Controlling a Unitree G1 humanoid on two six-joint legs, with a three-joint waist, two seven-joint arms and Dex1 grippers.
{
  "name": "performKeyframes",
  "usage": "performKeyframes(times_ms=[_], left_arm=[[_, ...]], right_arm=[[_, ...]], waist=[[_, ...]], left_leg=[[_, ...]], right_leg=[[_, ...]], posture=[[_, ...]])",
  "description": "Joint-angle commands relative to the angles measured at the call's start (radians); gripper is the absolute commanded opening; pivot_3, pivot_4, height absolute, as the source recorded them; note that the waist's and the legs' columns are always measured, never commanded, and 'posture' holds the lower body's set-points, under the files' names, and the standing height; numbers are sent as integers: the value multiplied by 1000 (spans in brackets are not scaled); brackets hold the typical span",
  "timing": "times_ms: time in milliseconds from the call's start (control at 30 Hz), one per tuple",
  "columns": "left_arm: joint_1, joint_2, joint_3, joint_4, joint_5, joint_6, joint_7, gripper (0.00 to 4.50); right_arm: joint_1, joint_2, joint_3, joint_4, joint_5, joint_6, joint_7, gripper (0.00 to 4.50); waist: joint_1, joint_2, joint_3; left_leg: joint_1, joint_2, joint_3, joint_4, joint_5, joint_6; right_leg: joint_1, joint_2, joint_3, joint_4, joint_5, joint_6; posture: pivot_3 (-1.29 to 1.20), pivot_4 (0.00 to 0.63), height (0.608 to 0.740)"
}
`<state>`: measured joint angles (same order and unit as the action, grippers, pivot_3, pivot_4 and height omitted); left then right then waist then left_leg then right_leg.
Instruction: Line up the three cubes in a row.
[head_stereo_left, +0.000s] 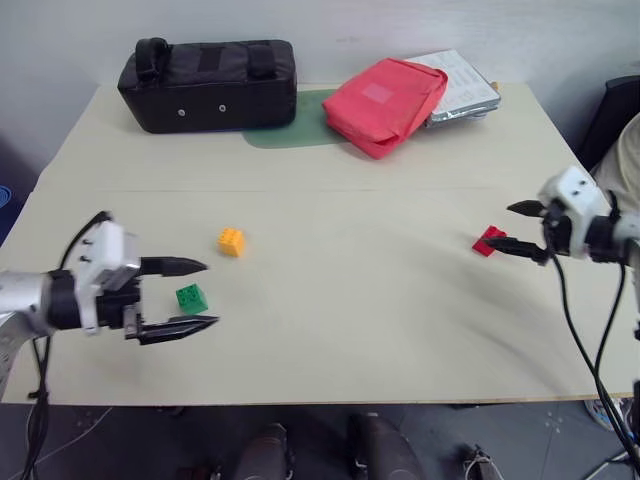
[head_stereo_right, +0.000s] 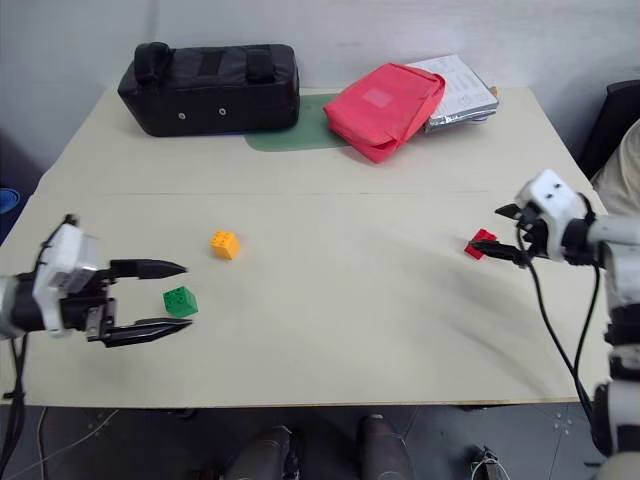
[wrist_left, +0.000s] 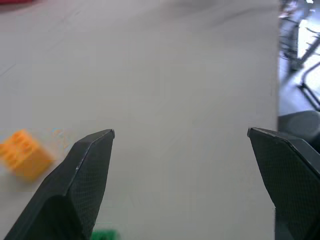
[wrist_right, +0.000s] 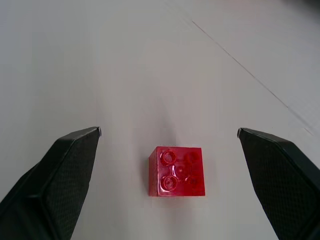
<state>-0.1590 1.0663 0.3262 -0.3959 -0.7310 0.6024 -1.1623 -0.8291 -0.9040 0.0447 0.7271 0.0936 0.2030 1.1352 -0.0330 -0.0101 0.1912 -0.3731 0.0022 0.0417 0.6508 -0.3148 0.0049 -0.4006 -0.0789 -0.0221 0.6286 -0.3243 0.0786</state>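
On the tabletop (head_stereo_left: 400, 330) your three cubes sit unheld, both end effectors spread wide.
From the head, you see the left end effector (head_stereo_left: 203, 294) released beside the green cube (head_stereo_left: 191, 297), the orange-yellow cube (head_stereo_left: 231, 241) just beyond it, and the right end effector (head_stereo_left: 528, 229) released at the red cube (head_stereo_left: 489, 241). Your left wrist shows orange-yellow and green near one finger; your right wrist shows red between its fingers (wrist_right: 60, 170), untouched.

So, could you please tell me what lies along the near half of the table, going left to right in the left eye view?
Left pincer → green cube → orange-yellow cube → red cube → right pincer.
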Motion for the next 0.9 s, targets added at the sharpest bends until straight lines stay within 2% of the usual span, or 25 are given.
performKeyframes(times_ms=[33, 233, 467, 567, 633, 800, 900], left_arm=[[-81, 14, -33, -22, -56, 41, -17, 4493], [-152, 6, -81, -48, -53, 42, -31, 4493], [-197, 0, -96, -57, -65, 51, -24, 4493], [-217, -2, -104, -59, -78, 60, -29, 4500], [-226, -2, -113, -59, -75, 56, -39, 4500], [-267, -12, -145, -59, -78, 55, -52, 4500], [-291, -17, -163, -55, -77, 57, -63, 4500]], right_arm=[[-80, 6, 21, 125, -63, -34, -21, 4500], [-187, 47, 58, 272, -132, -6, -39, 4500], [-187, 71, 71, 299, -157, -6, 6, 4500], [-178, 79, 68, 299, -166, -20, 1, 3888], [-173, 80, 65, 298, -165, -25, 2, 3296], [-147, 57, 66, 282, -166, -55, 23, 1539], [-131, 46, 55, 241, -142, -57, 77, 1506]], waist=[[1, 0, 0], [0, 0, 0], [2, 0, 0], [2, 0, 0], [2, 0, 0], [3, 0, 0], [4, 0, 0]], left_leg=[[-1, 0, 0, 0, 0, 0], [-14, 0, 3, 11, 0, 1], [-12, 0, 3, 17, 2, 2], [-12, 0, 3, 16, 2, 2], [-13, 0, 3, 16, 2, 2], [-13, 0, 3, 16, 2, 2], [-13, 0, 3, 16, 2, 2]], right_leg=[[-1, 0, 0, 1, 0, 0], [-13, 1, 1, 12, 1, 1], [-13, 1, 3, 16, 1, 2], [-13, 1, 3, 18, 1, 2], [-13, 1, 3, 19, 1, 2], [-13, 1, 3, 19, 1, 2], [-13, 1, 3, 19, 1, 2]], posture=[[0, 150, 740], [0, 150, 740], [0, 150, 740], [0, 150, 740], [0, 150, 740], [0, 150, 740], [0, 150, 740]])
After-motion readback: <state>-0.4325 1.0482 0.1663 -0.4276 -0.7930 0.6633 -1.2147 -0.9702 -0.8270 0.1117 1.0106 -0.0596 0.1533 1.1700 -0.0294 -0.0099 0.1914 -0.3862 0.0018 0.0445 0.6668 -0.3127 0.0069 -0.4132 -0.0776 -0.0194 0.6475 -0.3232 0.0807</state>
